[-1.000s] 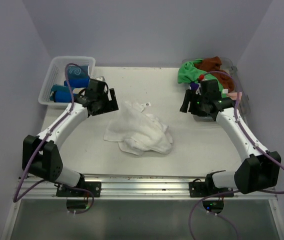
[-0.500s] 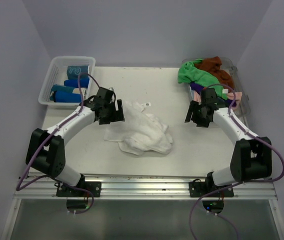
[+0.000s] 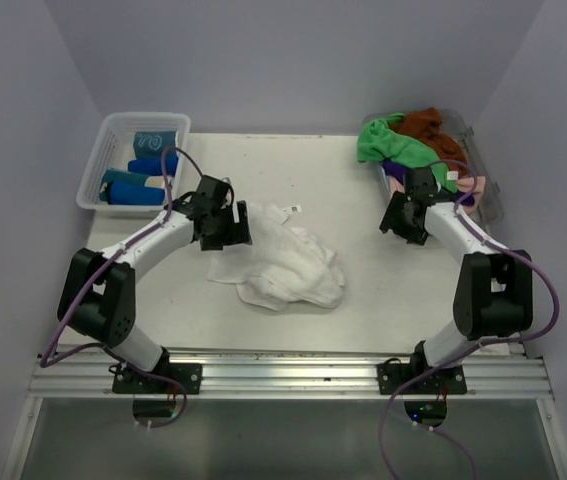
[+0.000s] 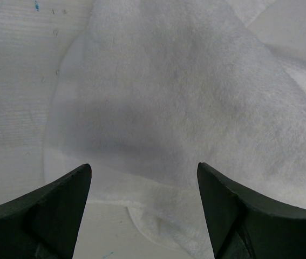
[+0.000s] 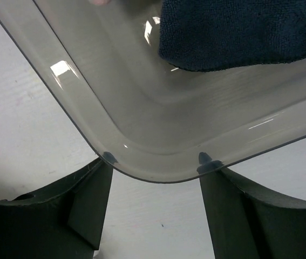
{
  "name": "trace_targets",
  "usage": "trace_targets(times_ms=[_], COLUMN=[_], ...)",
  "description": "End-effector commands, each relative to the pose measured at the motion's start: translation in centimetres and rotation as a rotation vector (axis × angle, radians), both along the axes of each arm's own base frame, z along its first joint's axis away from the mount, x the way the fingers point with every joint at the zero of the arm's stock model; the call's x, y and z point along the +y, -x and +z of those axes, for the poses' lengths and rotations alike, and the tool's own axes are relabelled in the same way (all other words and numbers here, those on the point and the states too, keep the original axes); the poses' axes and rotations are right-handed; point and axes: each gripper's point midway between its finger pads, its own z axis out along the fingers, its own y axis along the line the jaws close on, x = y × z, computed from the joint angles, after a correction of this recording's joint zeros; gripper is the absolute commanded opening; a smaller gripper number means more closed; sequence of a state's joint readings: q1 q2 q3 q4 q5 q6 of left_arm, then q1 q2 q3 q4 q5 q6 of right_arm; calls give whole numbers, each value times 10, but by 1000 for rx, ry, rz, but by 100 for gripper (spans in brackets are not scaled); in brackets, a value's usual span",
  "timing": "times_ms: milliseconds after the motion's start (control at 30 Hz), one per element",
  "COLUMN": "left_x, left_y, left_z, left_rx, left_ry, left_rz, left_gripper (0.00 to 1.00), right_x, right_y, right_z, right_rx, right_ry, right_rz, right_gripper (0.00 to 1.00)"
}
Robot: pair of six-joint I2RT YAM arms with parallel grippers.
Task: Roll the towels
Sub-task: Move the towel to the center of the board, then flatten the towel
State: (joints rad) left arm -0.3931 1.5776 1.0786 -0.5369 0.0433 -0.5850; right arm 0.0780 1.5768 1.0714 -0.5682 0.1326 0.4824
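White towel (image 3: 283, 265), crumpled, lies near the middle of the table (image 3: 313, 170), well apart from the other towels. Its long axis is rough but runs diagonally, from the far-left end by the left arm (image 3: 153, 238) to the near-right end. The sewn label (image 3: 290, 209) sits at the far edge. No straight hem is laid out for rolling yet.

The left jaws stand spread at the towel's far-left end and hold nothing. In the left wrist view the white towel (image 4: 185, 97) fills the field straight ahead of them, and its rounded edge lies on the table just beyond the fingers (image 4: 50, 216). The left arm is clearly the nearer one. In my judgement a short advance and descent along that diagonal would put the edge between the jaws.

The right arm (image 3: 463, 235) is turned away, toward the clear tub (image 3: 483, 195). The right jaws are also spread and pinch nothing. They frame the tub's rounded near corner (image 5: 142, 124), with a dark towel (image 5: 239, 32) lying inside. Whether their tips touch the rim cannot be told.
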Motion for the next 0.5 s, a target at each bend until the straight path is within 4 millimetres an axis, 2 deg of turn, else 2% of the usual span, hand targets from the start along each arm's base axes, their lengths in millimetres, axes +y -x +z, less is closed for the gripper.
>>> trace_targets(times_ms=[0,100,200,267,333,367,400,467], left_x=[-4,-1,2,5,8,9,14,18], left_y=[-6,-5,-3,-2,0,1,0,-2], left_z=[-1,-3,-2,1,1,0,1,2], left_rx=[-24,-15,-13,-21,-17,-13,-18,-24], left_ry=[21,5,-8,-13,-20,-26,-47,-62], left_rz=[-11,-9,1,12,26,32,53,75], left_gripper=[83,83,83,83,83,83,83,82], right_x=[-14,-16,-6,4,22,27,41,58], right_y=[-54,-61,-55,-43,-25,-18,-3,12], right_z=[36,42,46,53,52,63,56,63], right_rx=[-181,-187,-202,-225,-220,-249,-226,-245], right_ry=[50,41,-11,-60,-110,-113,-120,-131], right_rz=[-55,-67,-36,-9,48,65,107,159], right_gripper=[68,68,68,71,77,78,80,82])
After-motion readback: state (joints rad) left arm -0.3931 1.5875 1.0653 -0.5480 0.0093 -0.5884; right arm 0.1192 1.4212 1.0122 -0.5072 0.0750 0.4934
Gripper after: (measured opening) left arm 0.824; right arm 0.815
